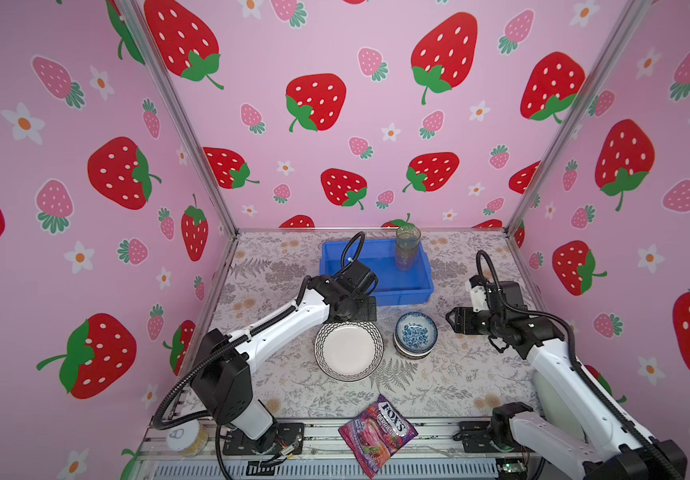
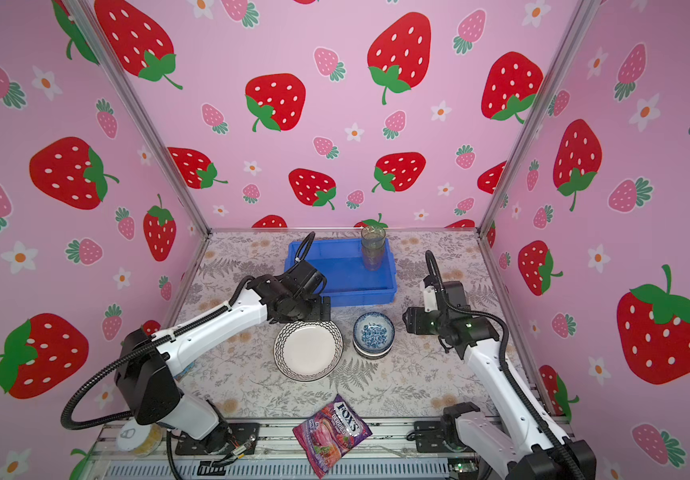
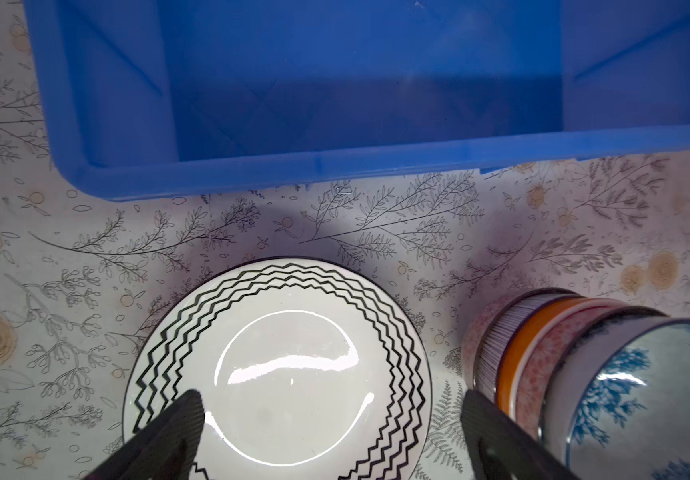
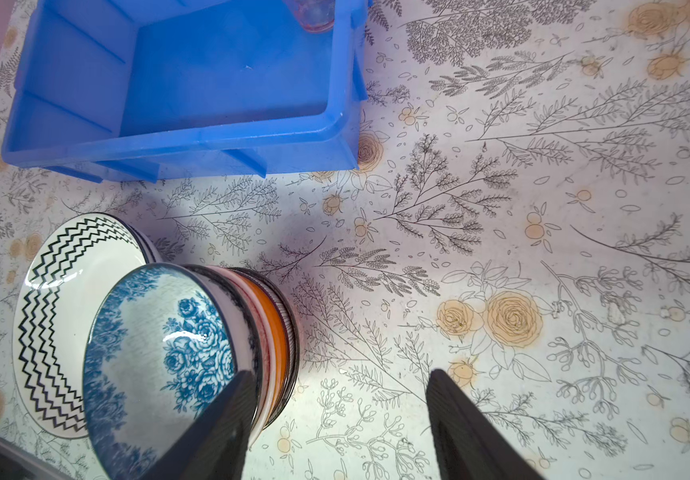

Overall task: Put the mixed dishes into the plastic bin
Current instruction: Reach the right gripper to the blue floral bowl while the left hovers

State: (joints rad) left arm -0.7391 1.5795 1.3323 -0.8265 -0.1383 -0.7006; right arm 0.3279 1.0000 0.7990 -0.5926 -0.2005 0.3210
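Two end effectors and several lots of tableware are recorded on a floral-printed table (image 1: pixel 439 386). Item one, the plastic bin (image 1: pixel 376 297), bright blue, is set toward the back wall, near the middle. Item two, a nested stack of tinted glasses (image 1: pixel 407 249), is stood upright inside the bin at its far right corner. Item three, a white plate with a black zigzag rim (image 1: pixel 348 351), is laid flat on the table just in front of the bin, outside it. Item four, a stack of small bowls (image 1: pixel 416 334), topped by a blue floral one, is placed just right of the plate, also outside the bin; orange, pink and striped bowls are seen beneath it in the left wrist view. The left end effector (image 3: pixel 331 399) is held above the plate's far edge, fully released, nothing grasped. The right end effector (image 4: pixel 341 374) is positioned beside the bowl stack, its jaws parted and nothing clamped; one finger is seen over the stack's rim, whether touching cannot be told. A purple FOX'S candy bag (image 1: pixel 378 434) and a white-lidded jar (image 1: pixel 183 436) are noted at the table's near edge
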